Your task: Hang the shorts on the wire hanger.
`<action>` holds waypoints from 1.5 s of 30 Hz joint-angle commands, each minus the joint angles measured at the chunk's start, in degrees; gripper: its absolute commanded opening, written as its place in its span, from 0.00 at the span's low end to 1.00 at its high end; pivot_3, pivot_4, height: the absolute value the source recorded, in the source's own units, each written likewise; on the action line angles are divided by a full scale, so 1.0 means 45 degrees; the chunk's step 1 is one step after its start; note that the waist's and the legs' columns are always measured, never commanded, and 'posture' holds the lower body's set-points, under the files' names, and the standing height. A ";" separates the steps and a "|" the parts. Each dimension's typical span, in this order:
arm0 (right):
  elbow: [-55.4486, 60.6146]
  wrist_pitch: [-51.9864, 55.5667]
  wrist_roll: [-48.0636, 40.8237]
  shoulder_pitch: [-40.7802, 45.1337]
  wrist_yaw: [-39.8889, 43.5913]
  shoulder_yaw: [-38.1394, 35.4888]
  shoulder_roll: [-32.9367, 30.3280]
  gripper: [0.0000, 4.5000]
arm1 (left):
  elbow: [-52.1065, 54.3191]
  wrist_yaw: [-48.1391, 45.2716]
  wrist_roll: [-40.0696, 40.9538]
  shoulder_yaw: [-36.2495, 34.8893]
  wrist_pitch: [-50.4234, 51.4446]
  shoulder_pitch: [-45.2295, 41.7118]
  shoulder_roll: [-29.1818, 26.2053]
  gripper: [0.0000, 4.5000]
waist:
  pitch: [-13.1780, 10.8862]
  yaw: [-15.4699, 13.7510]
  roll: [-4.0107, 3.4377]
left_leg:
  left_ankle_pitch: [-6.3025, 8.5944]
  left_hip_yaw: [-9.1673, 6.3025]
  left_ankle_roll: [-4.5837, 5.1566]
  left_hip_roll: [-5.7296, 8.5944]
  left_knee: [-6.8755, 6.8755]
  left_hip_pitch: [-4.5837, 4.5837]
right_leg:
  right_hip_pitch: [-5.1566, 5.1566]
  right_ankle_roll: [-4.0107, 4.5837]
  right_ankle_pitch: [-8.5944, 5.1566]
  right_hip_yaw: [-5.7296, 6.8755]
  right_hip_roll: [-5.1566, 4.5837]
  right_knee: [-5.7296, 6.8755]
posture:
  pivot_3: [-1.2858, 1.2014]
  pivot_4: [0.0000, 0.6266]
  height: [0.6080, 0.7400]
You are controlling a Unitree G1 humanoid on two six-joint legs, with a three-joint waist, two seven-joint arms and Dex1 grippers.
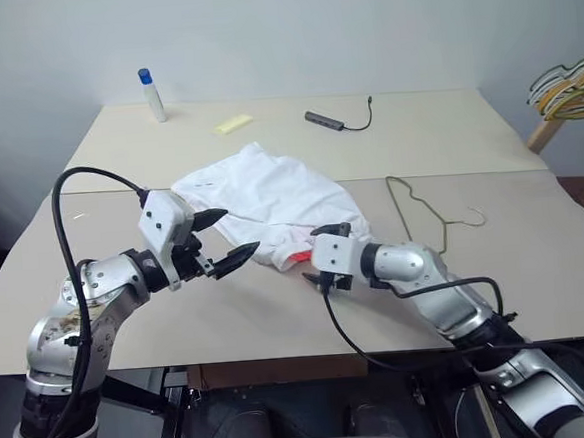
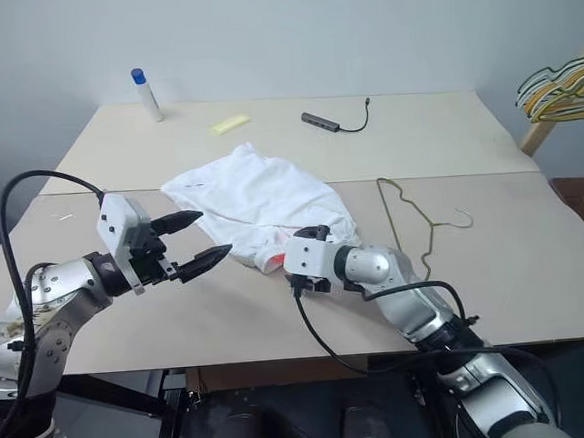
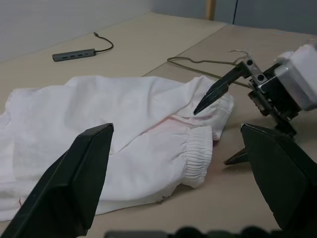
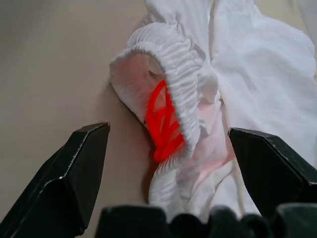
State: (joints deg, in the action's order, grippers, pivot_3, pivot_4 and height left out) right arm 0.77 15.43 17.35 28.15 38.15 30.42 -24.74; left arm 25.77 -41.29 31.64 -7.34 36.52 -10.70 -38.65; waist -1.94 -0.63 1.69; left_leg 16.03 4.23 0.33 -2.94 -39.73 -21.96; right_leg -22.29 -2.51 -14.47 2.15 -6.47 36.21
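The white shorts (image 1: pixel 271 198) lie crumpled on the table's middle, with the gathered waistband (image 4: pixel 173 64) and a red-orange patch (image 4: pixel 163 124) at the near end. The thin wire hanger (image 1: pixel 427 210) lies flat on the table just right of them. My right gripper (image 1: pixel 311 256) is open and points at the waistband opening, its fingers (image 4: pixel 74 173) on either side of it and holding nothing. My left gripper (image 1: pixel 237 234) hovers open at the near left edge of the shorts, apart from the cloth. The left wrist view also shows the right gripper (image 3: pixel 213 136) at the waistband.
At the back of the table stand a white bottle with a blue cap (image 1: pixel 151 94), a yellow slip (image 1: pixel 233 124) and a grey USB hub with its cable (image 1: pixel 325 121). A bunch of yellow and white hangers (image 1: pixel 569 89) hangs at the far right. A seam crosses the tabletop (image 1: pixel 129 321).
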 commanded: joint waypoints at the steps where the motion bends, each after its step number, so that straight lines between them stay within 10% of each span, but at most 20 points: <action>1: -0.0889 -0.0424 0.0828 0.0495 -0.0692 0.0124 0.0328 0.86 | 0.0381 0.0138 0.0130 -0.0290 -0.0113 -0.0256 -0.0033 0.99 | 0.0000 -0.0034 0.0000 | -0.0001 0.0000 -0.0001 0.0000 0.0001 -0.0001 | 0.0000 0.0000 0.0000 0.0001 0.0000 -0.0001 | 0.55 0.00 1.00; 12: -0.1713 -0.1716 0.0840 0.0836 -0.0560 -0.0260 0.0339 0.04 | 0.0388 0.0346 0.0031 -0.0221 -0.0237 -0.0148 0.0114 0.99 | -0.0001 0.0009 -0.0001 | -0.0008 0.0000 -0.0015 -0.0002 0.0007 -0.0002 | -0.0008 0.0000 0.0000 0.0002 0.0001 0.0004 | 0.55 0.00 1.00; 25: -0.4767 -0.9477 -0.0293 0.1944 0.1800 -0.2040 -0.4667 0.00 | 0.0096 0.0054 -0.0013 0.0081 -0.0432 -0.0258 0.0185 0.99 | -0.0005 0.0284 -0.0007 | 0.0004 0.0001 0.0006 -0.0006 0.0012 0.0028 | 0.0007 0.0000 0.0001 -0.0008 0.0006 -0.0003 | 0.53 0.00 1.00; 33: -0.9189 -1.1625 0.3927 0.4380 -0.2145 -0.0972 -0.4766 0.59 | -0.0199 -0.0081 -0.0084 0.0377 -0.0587 -0.0597 0.0257 0.99 | -0.0006 0.0384 -0.0010 | -0.0045 0.0008 -0.0078 -0.0005 0.0014 0.0010 | -0.0005 0.0002 0.0001 -0.0016 0.0000 -0.0012 | 0.53 0.00 1.00; 38: -0.6592 -1.0816 0.1847 0.2753 0.0331 -0.2090 -0.6324 0.99 | -0.0002 -0.0179 0.0021 0.0212 -0.0487 -0.0311 0.0088 0.99 | -0.0010 0.0231 -0.0015 | -0.0054 0.0007 -0.0093 0.0001 0.0005 -0.0018 | -0.0011 -0.0001 0.0002 -0.0015 -0.0013 -0.0025 | 0.53 0.00 1.00; 45: 0.2471 -0.5497 -0.2812 -0.2365 0.3273 -0.4099 -0.7388 1.00 | -0.0014 -0.0331 0.0101 0.0293 -0.0398 -0.0282 -0.0038 0.99 | 0.0001 0.0370 -0.0037 | 0.0010 -0.0009 0.0016 -0.0011 0.0001 0.0024 | 0.0014 0.0000 0.0003 -0.0017 -0.0013 -0.0006 | 0.52 0.00 1.00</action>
State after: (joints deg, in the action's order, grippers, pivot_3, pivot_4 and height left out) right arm 2.82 -15.99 8.28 18.41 52.26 14.74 -58.20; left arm 24.31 -42.40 31.65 -5.45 35.20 -11.03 -38.50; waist -1.94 1.04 1.52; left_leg 16.08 4.18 0.41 -3.02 -39.72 -21.76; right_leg -22.20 -2.51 -14.46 2.06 -6.49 36.21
